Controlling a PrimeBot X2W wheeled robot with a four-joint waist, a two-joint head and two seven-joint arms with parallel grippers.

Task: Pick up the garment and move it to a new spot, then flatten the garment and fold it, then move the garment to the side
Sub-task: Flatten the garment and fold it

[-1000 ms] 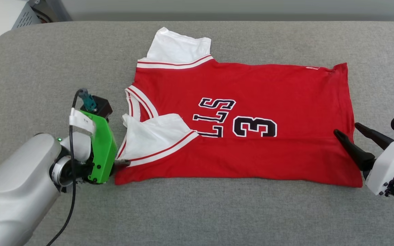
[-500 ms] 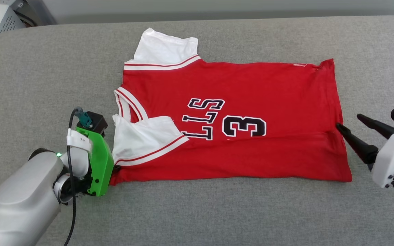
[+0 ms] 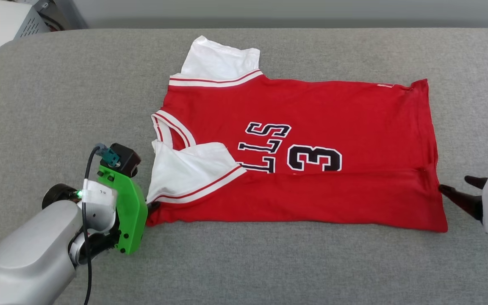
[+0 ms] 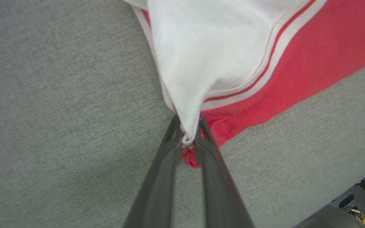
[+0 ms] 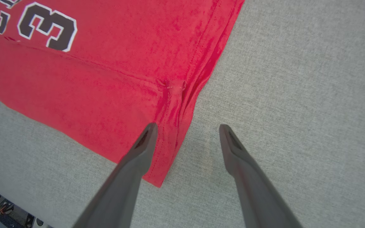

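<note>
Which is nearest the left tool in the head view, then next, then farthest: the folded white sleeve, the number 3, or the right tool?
1. folded white sleeve: beside the left tool, at the shirt's left end.
2. number 3: mid-shirt.
3. right tool: far right, past the hem.

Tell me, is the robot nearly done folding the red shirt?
Not yet. The garment lies flat with its near edge folded over. The left gripper pinches its sleeve corner; the right gripper is open at the hem. More folding and moving aside remain.
</note>
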